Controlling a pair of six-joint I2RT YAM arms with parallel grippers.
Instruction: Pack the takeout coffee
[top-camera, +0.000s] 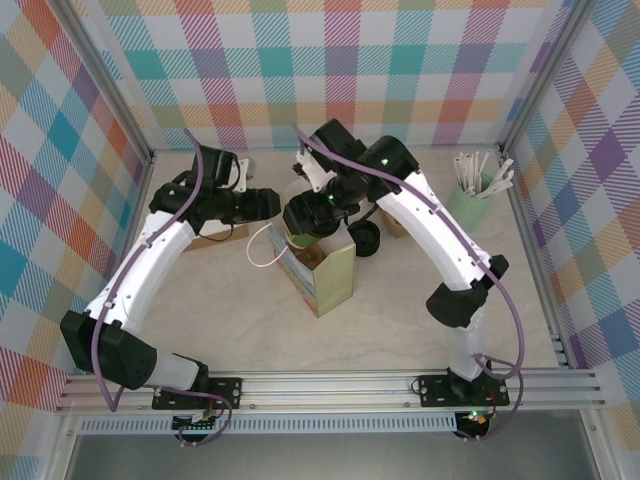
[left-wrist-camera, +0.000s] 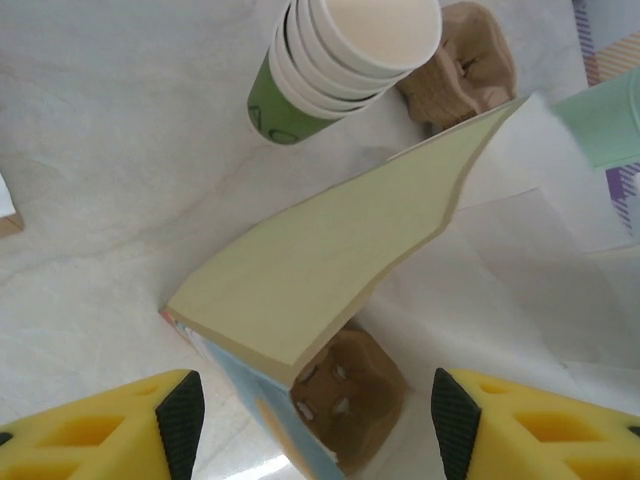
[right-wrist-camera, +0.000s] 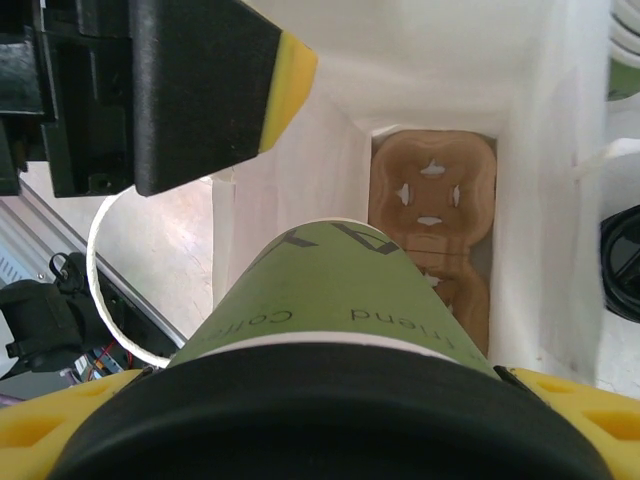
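Claw on the left (left-wrist-camera: 315, 425) hangs spread wide over the paper bag (top-camera: 335, 280). Just right, the green cup (right-wrist-camera: 330, 290) hovers in the bag's mouth above a brown carrier (right-wrist-camera: 430, 190), pinched near its rim by the right claw (right-wrist-camera: 320, 430). Light, thin-walled, crushable, I'd say: grip gently at the stiffer rim and keep it upright.

Arms: two are reaching in, the left arm (top-camera: 150, 260) and the right arm (top-camera: 440, 235).
Bags: one paper bag (top-camera: 325, 280) is standing open at centre.
Single cups: one green cup (right-wrist-camera: 330, 290) is hanging over it.
Stacks: one cup stack (left-wrist-camera: 340, 60) is standing, its rims overlapping too closely to count.
Lids: several are showing, a fitted lid (right-wrist-camera: 300, 430) and a stack of loose lids (top-camera: 365, 238) at the bag's 2 o'clock.
Carriers: several are lying flat, an inner carrier (right-wrist-camera: 432, 200) in the bag and a stack of carriers outside it.
Pots: one stick pot (top-camera: 472, 205) is standing at the table's 2 o'clock.
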